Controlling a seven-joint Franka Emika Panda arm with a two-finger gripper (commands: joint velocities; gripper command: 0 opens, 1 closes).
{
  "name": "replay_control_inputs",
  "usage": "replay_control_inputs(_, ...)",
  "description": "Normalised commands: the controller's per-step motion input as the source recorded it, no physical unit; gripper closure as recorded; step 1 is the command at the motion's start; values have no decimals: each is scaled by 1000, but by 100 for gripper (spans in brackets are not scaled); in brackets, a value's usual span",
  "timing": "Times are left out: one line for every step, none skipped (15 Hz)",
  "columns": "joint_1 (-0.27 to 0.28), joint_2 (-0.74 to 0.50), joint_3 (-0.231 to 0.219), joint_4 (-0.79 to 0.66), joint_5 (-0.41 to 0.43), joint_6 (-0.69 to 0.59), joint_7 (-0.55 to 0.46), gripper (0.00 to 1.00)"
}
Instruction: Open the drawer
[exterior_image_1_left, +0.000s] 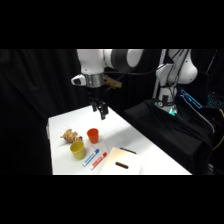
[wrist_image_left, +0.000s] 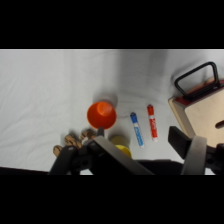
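The drawer (exterior_image_1_left: 121, 159) is a flat cream box lying at the table's near right edge, with a short dark handle (exterior_image_1_left: 121, 165) on its front and another on its far side. In the wrist view the drawer (wrist_image_left: 205, 112) sits at the right edge, shut, with a black loop handle (wrist_image_left: 196, 80) at its upper end. My gripper (exterior_image_1_left: 102, 111) hangs well above the table's middle, up and to the left of the drawer and touching nothing. Seen from the wrist, the gripper (wrist_image_left: 137, 142) is open with nothing between its fingers.
An orange cup (exterior_image_1_left: 93, 135) stands below the gripper, and a yellow cup (exterior_image_1_left: 77, 149) is nearer the front. A brown toy (exterior_image_1_left: 71, 135) lies to the left. A blue marker (exterior_image_1_left: 90, 157) and a red marker (exterior_image_1_left: 99, 160) lie between the cups and the drawer.
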Motion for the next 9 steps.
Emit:
replay_control_inputs(26, -200, 19, -345, 96, 383, 90, 0)
replay_control_inputs(22, -210, 20, -362, 128, 384, 73, 0)
replay_control_inputs(21, -215, 24, -374, 160, 386, 60, 0)
replay_control_inputs(22, -211, 26, -370, 170, 374, 44, 0)
replay_control_inputs(23, -205, 33, -368, 195, 368, 20, 0)
replay_control_inputs(29, -196, 40, -365, 200, 369, 12, 0)
replay_control_inputs(40, -183, 44, -353, 185, 362, 21, 0)
replay_control_inputs(52, -170, 45, -338, 153, 344, 33, 0)
replay_control_inputs(59, -161, 41, -322, 136, 328, 49, 0)
